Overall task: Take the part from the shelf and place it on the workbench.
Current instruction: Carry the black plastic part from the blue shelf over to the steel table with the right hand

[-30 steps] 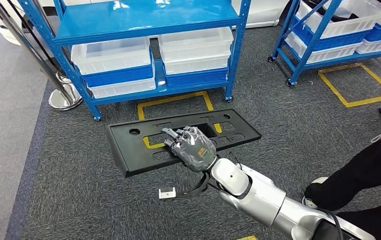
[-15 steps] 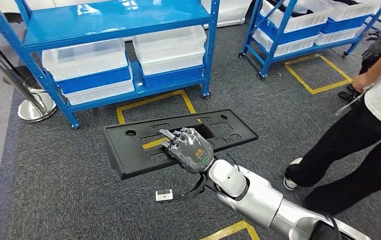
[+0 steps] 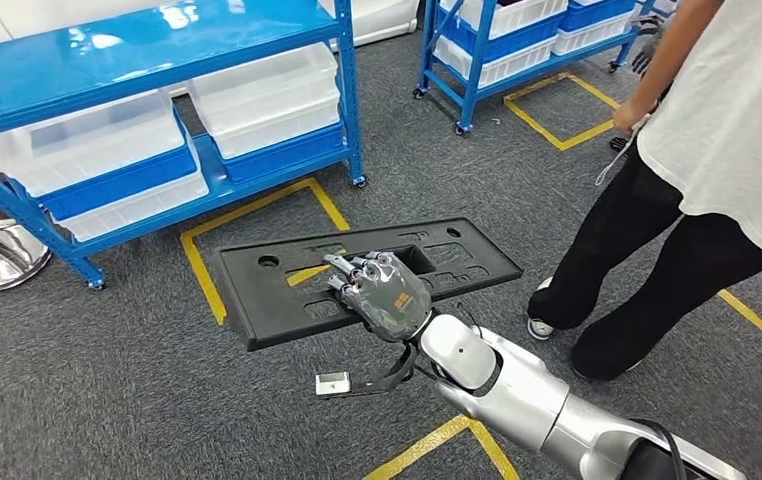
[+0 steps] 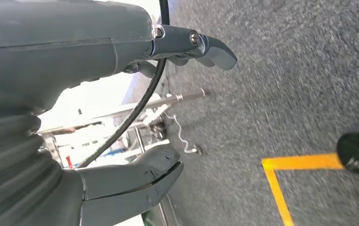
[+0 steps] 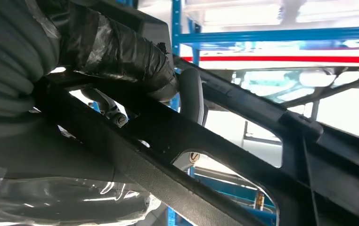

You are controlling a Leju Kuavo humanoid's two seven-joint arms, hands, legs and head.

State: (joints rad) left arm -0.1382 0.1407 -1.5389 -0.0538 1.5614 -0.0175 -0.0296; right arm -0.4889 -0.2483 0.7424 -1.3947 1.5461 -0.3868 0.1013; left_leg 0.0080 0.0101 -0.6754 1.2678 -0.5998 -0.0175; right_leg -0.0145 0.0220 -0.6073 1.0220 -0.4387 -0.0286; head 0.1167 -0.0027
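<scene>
Item: long black part [image 3: 287, 290], flat panel with cut-outs, carried level above the grey carpet [image 3: 107, 400], clear of the blue shelf [image 3: 157, 60]. Holder: right hand [image 3: 382, 295], fingers curled through a central opening, gripping near mid-length. Left hand [image 4: 135, 174]: hangs over the floor, fingers apart, holding nothing. Person [image 3: 717, 150] stands just beside the part's right end. Risks: single-handed grip may let the panel tilt or slip; turning could swing its end into the person or shelf.

One black part [image 3: 277, 290], two blue shelves [image 3: 157, 50]
</scene>
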